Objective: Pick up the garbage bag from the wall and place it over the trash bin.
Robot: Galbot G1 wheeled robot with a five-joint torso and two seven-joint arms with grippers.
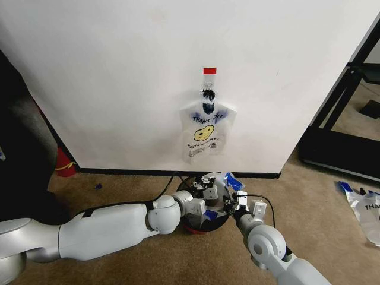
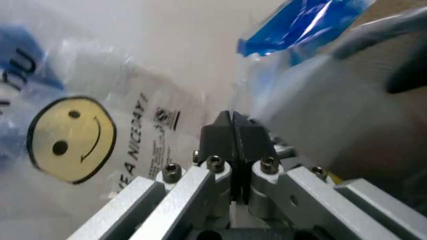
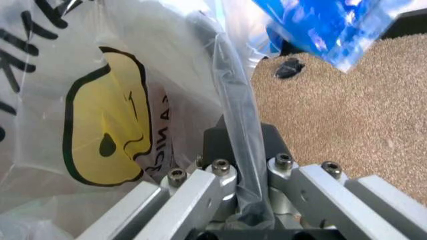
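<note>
Head view showed both grippers — left (image 1: 209,194) and right (image 1: 237,203) — low over the bin (image 1: 202,224), each with jaws pinched on the bag (image 1: 224,181) above its rim, so spreading it over the bin looked due next.

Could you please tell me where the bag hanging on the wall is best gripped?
Probably at the bunched handles of the hanging bag, just under the hook, coming straight from the front: its body lies limp and flat against the wall. The left pincer and right pincer are at the trash bin with the garbage bag.
</note>
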